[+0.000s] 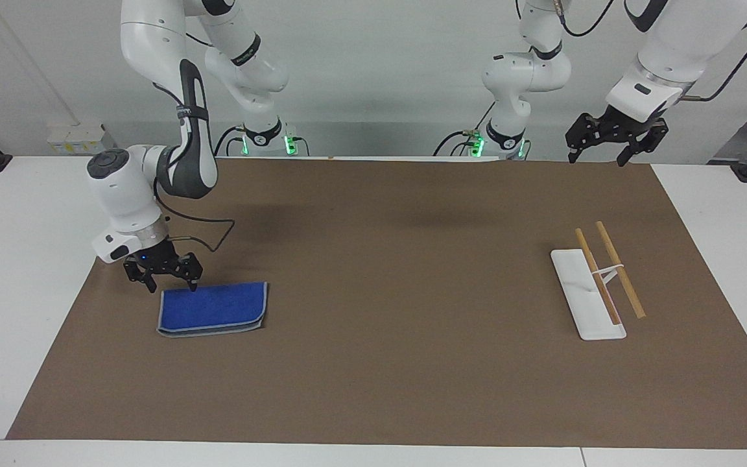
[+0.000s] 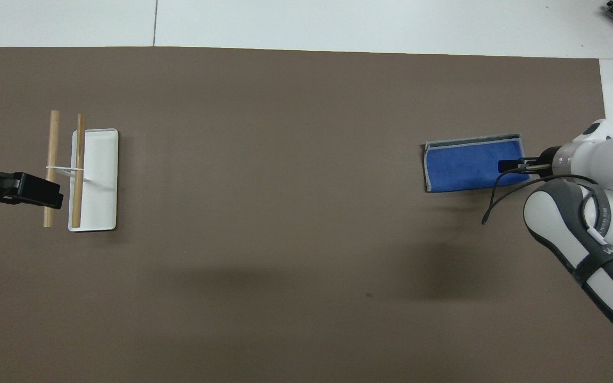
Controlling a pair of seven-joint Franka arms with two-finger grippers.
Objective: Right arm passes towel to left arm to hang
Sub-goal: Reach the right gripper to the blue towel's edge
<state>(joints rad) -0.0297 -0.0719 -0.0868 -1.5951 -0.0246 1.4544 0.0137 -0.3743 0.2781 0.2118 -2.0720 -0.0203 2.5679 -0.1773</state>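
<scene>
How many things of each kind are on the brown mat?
Blue towel: 1
White rack with two wooden bars: 1
Total: 2

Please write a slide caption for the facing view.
Right hand open just above folded blue towel; left hand waits open, raised near the rack.

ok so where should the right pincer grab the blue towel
Probably the short end toward the right arm's end of the table. The towel lies flat and folded on the brown mat, so come straight down with open fingers and pinch all the layers there, where the right pincer already hangs.
</scene>
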